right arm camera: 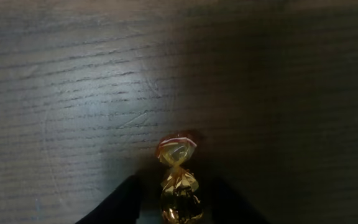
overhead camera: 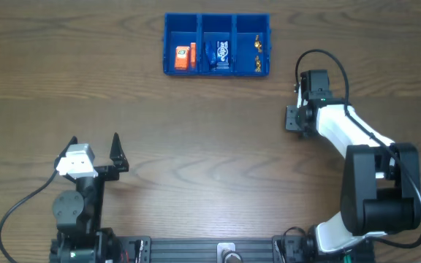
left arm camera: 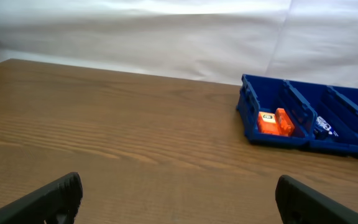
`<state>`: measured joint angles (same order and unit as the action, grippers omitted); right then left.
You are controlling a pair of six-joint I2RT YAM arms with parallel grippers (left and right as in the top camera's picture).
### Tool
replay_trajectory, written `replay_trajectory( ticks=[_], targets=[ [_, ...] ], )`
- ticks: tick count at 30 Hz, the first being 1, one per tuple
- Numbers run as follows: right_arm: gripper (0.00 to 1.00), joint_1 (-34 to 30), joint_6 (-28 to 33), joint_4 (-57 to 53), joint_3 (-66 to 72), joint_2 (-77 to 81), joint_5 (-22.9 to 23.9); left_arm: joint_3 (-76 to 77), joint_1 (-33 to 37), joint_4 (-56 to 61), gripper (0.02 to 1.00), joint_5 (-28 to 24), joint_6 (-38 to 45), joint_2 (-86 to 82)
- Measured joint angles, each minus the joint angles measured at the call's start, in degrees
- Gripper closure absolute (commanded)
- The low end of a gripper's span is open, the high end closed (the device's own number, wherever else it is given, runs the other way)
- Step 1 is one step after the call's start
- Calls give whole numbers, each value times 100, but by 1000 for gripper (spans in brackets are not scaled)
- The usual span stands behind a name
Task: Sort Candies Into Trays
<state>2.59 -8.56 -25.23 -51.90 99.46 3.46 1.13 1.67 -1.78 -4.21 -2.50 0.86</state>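
A blue tray (overhead camera: 217,19) with three compartments lies at the table's far centre. Orange candies (overhead camera: 185,57) fill its left compartment, blue candies (overhead camera: 218,55) the middle one, and gold candies (overhead camera: 258,55) the right one. My right gripper (overhead camera: 296,119) points down at the table, to the right of the tray and nearer to me. In the right wrist view this gripper (right arm camera: 175,198) is closing on a gold-wrapped candy (right arm camera: 178,177) just above the wood. My left gripper (left arm camera: 179,198) stands open at the near left with nothing between its fingers, facing the tray (left arm camera: 248,109) and its orange candies (left arm camera: 273,122).
Bare wooden tabletop (overhead camera: 196,139) stretches between both arms and the tray. A white backdrop (left arm camera: 166,37) stands beyond the table's far edge.
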Motion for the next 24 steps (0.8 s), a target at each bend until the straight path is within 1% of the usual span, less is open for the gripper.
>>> replay_trajectory(
  ticks=[3,12,14,16,18,20,23,24],
  targets=[
    [766,0,4,4,0,2,0,0,0,0,20,0,0,0],
    [904,13,-39,-133,0,-118,9,0,0,0,20,0,0,0],
    [915,114,-140,-380,0,-514,37,0,0,0,23,0,0,0],
    [915,365,-256,-680,-59,-1204,61,0,0,0,20,0,0,0],
    [915,721,-413,-852,-433,-1875,98,0,0,2,20,0,0,0],
    [919,1086,-555,-1073,-1325,-2109,208,0,0,-2,20,0,-2,0],
    [919,1421,-636,-1300,-2511,-1792,332,0,0,0,23,0,0,0],
    [919,1508,-658,-1460,-3128,-1464,424,0,0,0,20,0,0,-2]
  ],
)
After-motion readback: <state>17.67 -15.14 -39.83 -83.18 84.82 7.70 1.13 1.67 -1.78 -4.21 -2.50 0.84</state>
